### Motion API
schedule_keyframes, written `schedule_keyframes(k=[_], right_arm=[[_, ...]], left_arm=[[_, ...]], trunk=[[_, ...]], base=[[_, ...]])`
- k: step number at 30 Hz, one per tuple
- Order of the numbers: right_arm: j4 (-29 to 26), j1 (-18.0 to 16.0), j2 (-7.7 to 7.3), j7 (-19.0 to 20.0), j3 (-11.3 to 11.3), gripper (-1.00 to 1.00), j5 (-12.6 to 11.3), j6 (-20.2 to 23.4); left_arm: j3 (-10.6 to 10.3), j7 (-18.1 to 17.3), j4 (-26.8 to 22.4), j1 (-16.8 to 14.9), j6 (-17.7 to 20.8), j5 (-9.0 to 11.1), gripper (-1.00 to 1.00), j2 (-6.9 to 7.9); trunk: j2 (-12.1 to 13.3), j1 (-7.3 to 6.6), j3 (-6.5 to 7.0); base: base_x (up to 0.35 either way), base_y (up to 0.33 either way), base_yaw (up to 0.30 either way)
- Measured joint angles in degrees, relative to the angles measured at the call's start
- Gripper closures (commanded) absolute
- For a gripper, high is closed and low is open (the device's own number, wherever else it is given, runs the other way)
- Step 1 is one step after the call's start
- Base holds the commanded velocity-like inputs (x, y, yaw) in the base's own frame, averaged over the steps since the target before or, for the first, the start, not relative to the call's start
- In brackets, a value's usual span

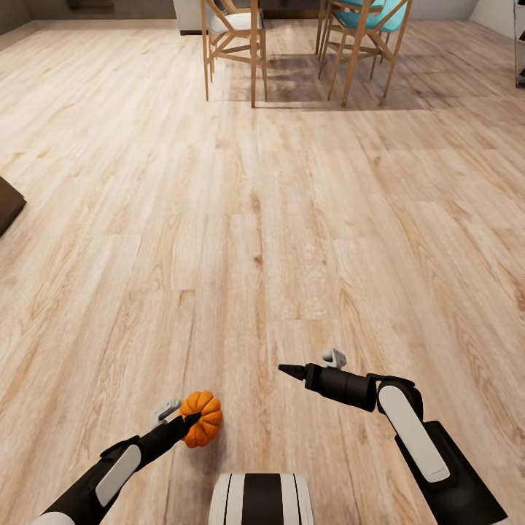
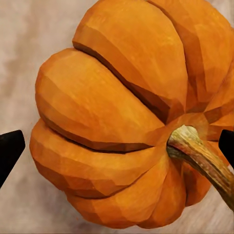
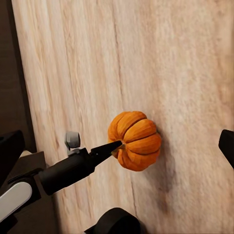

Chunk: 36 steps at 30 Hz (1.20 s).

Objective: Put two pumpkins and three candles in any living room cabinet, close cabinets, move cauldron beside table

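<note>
The pumpkin rests on the wooden floor at its open left end effector [image 1: 191, 418]; the right end effector [image 1: 292, 371] looks empty, grip state unclear.

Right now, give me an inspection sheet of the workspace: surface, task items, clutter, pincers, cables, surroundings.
Surface: light wood plank floor; open boards ahead of the robot.
Job's things: one orange pumpkin on the floor at the left pincer, not held, stem showing in the left wrist view. Candles, cabinet, cauldron: nothing seen.
Clutter: nothing seen.
Grippers: left pincer open over the pumpkin, dark fingertips at either side of it. Right pincer holds nothing; its fingertips stand far apart in the right wrist view, so it looks open.
Cables: nothing seen.
Surroundings: wooden chairs, one with a teal seat, far ahead; dark furniture corner at the left edge.
</note>
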Motion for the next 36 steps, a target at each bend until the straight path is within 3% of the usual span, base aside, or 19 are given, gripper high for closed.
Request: schedule_keyframes(k=[21, 22, 36], right_arm=[[-0.1, 0.0, -0.25, 0.0, 0.0, -1.00, 0.0, 0.0], [-0.1, 0.0, -0.26, 0.0, -0.1, -1.00, 0.0, 0.0], [-0.1, 0.0, -0.26, 0.0, -0.1, -1.00, 0.0, 0.0]], left_arm=[[0.0, 0.0, 0.0, 0.0, 0.0, 0.0, -1.00, 0.05], [0.0, 0.1, 0.0, 0.0, 0.0, 0.0, 1.00, 0.04], [0.1, 0.0, 0.0, 0.0, 0.0, 0.3, 1.00, 0.00]], trunk=[[0.0, 0.00, 0.00], [0.0, 0.00, 0.00], [0.0, -0.01, 0.00]], base=[[0.045, -0.001, 0.000], [0.000, 0.000, 0.000], [0.000, 0.000, 0.000]])
